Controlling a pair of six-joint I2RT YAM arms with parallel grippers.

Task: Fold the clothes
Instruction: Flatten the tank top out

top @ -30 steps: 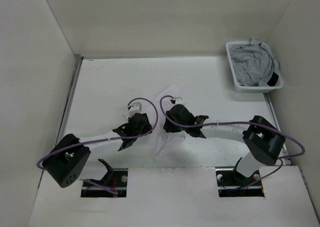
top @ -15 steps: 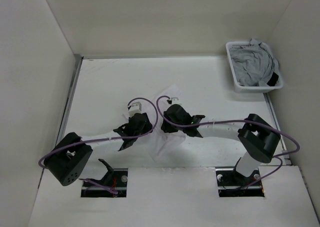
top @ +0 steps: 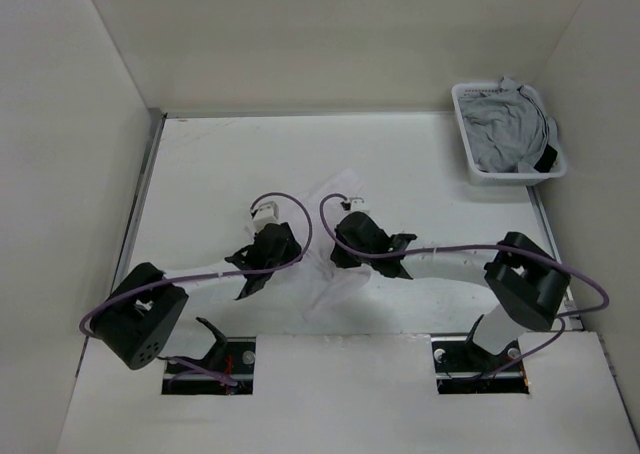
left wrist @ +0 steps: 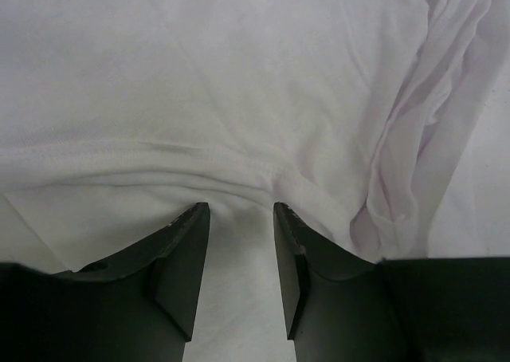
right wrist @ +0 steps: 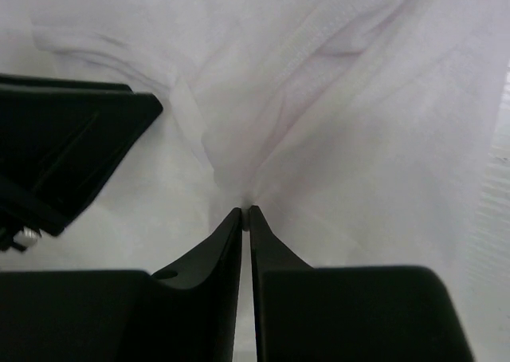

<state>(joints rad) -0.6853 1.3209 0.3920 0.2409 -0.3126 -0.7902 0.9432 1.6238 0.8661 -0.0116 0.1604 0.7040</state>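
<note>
Left wrist cam first: your left claw (left wrist: 237, 212) is open. The jaws stand apart with nothing between them, tips right at the stitched hem of the plain white thin-fabric garment (left wrist: 239, 83). The cloth fills most of that view. It's fairly flat in the middle, with a bunched, rolled fold running down the right side.

Right wrist cam: your right claw (right wrist: 245, 211) is pinched almost fully together — just a sliver of gap. The fabric puckers into a little peak right at its tips, so it's gripping a fold of the garment. Creases fan out up and to the right from that pinch point.

Top cam: the garment lies crumpled on the white table (top: 220, 164), in the middle toward the near edge. It sits between the two claws — left one at its left side, right one at its right side, both arms reaching inward from their bases. It's a narrow, wrinkly heap running far to near, not spread out. Over in the far right corner there's a rectangular white plastic basket (top: 510, 178) with a grey garment with a black patch (top: 505, 129) heaped inside, well apart from the white one.
</note>
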